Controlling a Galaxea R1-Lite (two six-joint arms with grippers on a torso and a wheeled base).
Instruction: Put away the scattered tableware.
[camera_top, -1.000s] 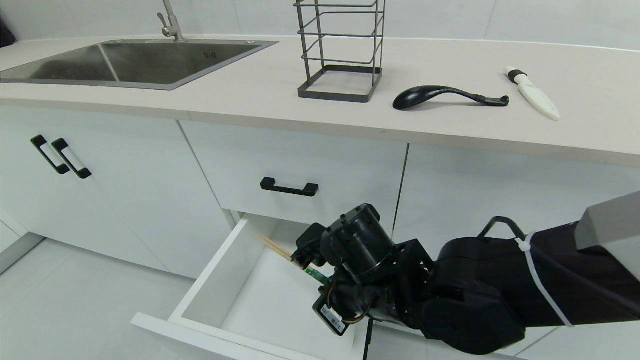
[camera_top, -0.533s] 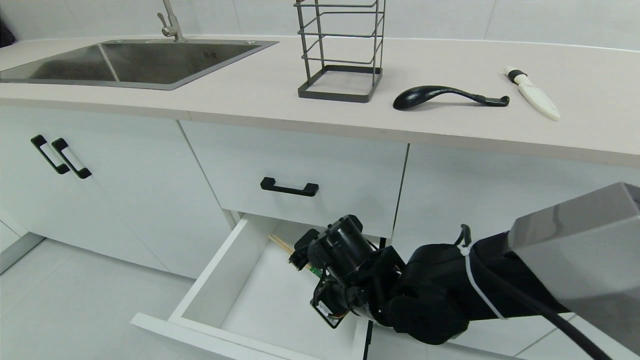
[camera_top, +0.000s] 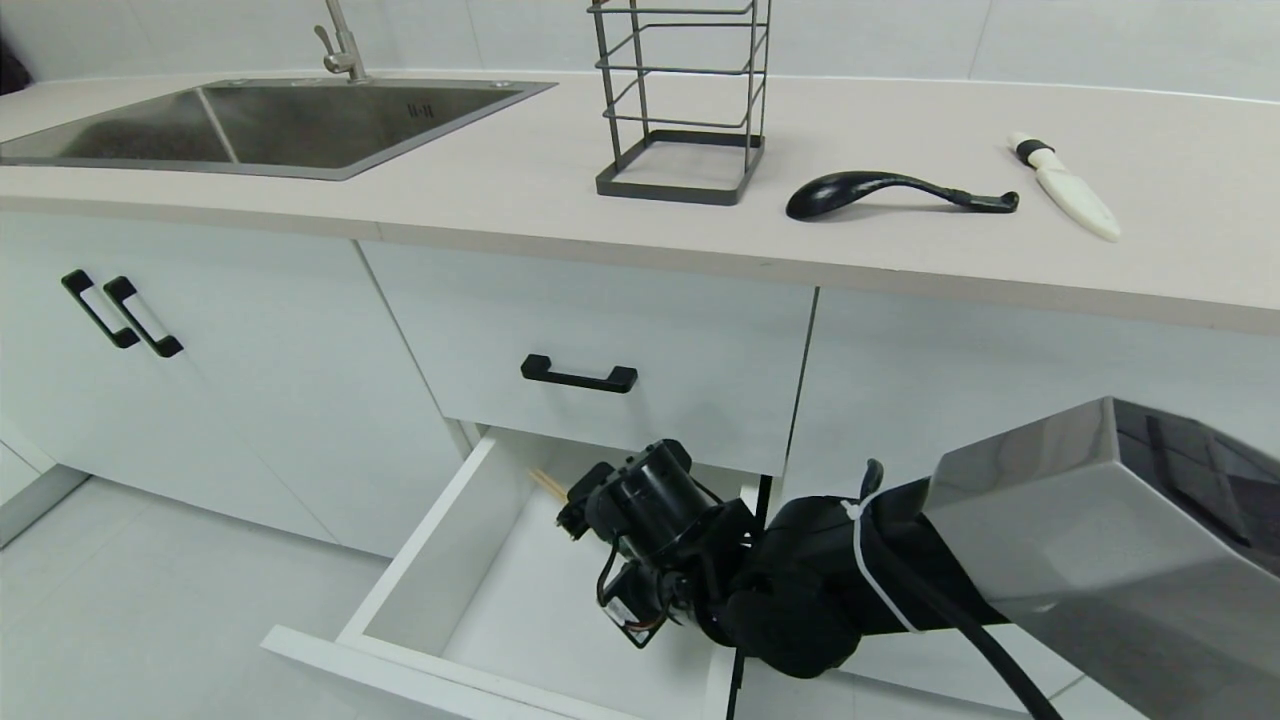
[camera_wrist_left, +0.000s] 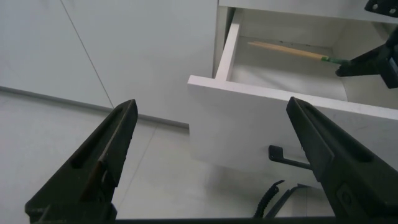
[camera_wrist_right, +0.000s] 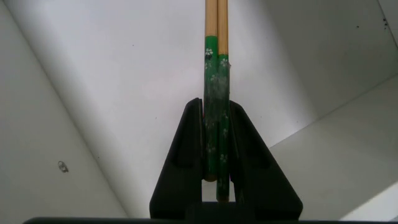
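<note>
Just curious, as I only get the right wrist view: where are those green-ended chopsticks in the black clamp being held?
Observer: In the head view the right gripper holds the chopsticks over an open drawer below the counter.
Visitor: Anything left to tidy?
Observer: A black ladle and a white knife lie on the counter.
Visitor: And the other arm?
Observer: The left gripper is open, holding nothing, outside the drawer's front.

grn-floral tan chopstix (camera_wrist_right: 211, 74), wht drawer (camera_top: 436, 552)
</note>
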